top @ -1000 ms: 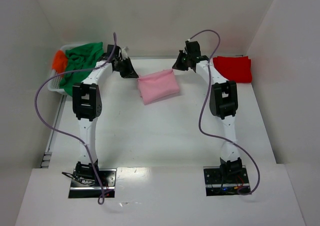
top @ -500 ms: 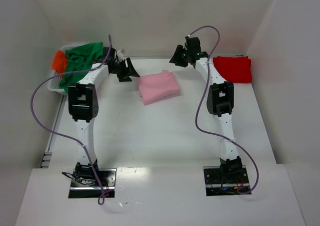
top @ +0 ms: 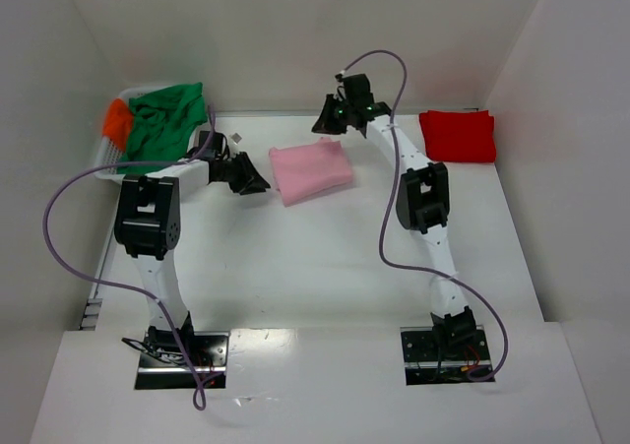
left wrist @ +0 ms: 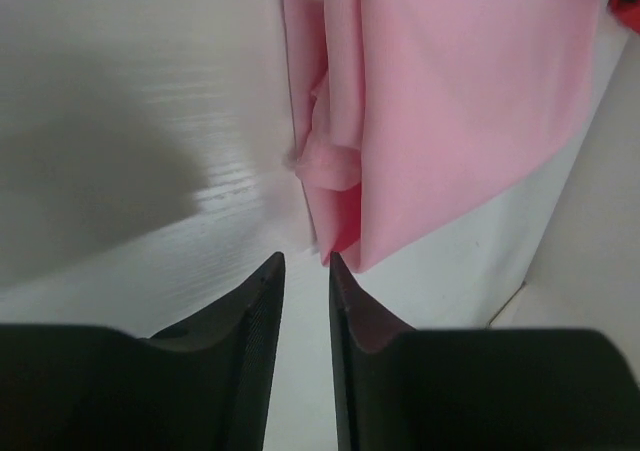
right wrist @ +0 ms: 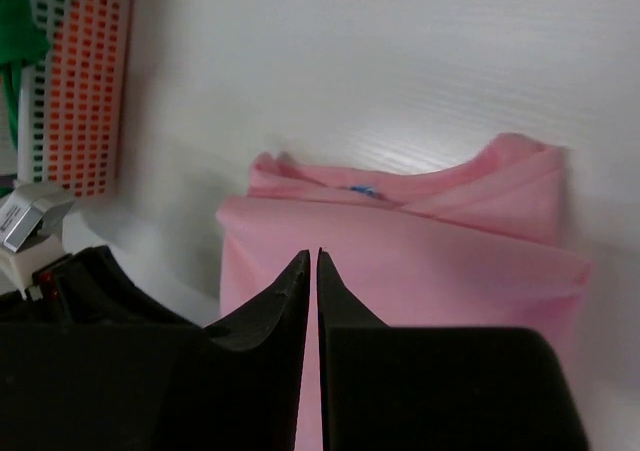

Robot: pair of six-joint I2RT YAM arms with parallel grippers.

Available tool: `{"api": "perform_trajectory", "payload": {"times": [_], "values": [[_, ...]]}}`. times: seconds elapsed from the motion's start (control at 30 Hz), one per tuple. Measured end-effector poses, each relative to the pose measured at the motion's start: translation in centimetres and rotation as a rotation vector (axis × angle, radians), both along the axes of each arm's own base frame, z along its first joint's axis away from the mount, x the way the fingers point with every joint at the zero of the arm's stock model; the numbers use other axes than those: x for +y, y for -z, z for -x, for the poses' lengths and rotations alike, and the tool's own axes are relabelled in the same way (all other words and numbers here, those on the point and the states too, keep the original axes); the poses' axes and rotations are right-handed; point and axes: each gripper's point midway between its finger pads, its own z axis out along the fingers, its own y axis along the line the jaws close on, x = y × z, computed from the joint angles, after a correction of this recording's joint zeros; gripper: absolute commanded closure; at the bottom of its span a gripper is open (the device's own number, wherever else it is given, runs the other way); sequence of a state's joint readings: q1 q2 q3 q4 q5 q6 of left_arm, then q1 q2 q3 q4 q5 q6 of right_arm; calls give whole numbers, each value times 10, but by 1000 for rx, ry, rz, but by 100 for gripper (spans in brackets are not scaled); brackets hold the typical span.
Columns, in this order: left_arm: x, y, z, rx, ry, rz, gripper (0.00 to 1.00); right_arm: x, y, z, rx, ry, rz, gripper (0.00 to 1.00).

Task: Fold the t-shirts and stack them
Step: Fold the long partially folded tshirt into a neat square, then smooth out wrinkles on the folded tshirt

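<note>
The light pink t-shirt (top: pixel 311 170) lies folded into a rectangle at the middle back of the table. My left gripper (top: pixel 254 179) is low at its left edge. In the left wrist view this gripper (left wrist: pixel 303 258) stands narrowly open with bare table in the gap, one fingertip at the pink t-shirt's (left wrist: pixel 450 101) corner. My right gripper (top: pixel 325 122) hovers over the far edge. In the right wrist view it (right wrist: pixel 312 253) is shut above the pink t-shirt (right wrist: pixel 430 251) and holds nothing. The red t-shirt (top: pixel 458 135) lies folded at back right.
A white basket (top: pixel 106 158) at back left holds the green t-shirt (top: pixel 165 121) and the orange one (top: pixel 116 121). White walls close in the table at the back and both sides. Purple cables loop from both arms.
The left gripper has swung nearer, down to the pink t-shirt's left edge. The right gripper has moved left, from the pink t-shirt's back right corner to its far edge.
</note>
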State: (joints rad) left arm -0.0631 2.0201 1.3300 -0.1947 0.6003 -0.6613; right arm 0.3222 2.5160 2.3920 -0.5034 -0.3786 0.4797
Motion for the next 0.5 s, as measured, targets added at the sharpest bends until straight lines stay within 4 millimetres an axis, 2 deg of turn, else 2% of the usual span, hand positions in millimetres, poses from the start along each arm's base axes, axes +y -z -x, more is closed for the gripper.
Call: {"api": "perform_trajectory", "payload": {"times": [0.17, 0.27, 0.4, 0.5], "values": [[-1, -1, -17, -58, -41, 20, 53, 57, 0, 31, 2, -100, -3, 89], [-2, 3, -25, -87, -44, 28, 51, 84, 5, 47, 12, -145, -6, 89], [-3, 22, -27, -69, -39, 34, 51, 101, 23, 54, 39, -161, -5, 89], [-8, 23, -28, -69, -23, 69, 52, 102, 40, 48, 56, -148, 0, 89]]}}
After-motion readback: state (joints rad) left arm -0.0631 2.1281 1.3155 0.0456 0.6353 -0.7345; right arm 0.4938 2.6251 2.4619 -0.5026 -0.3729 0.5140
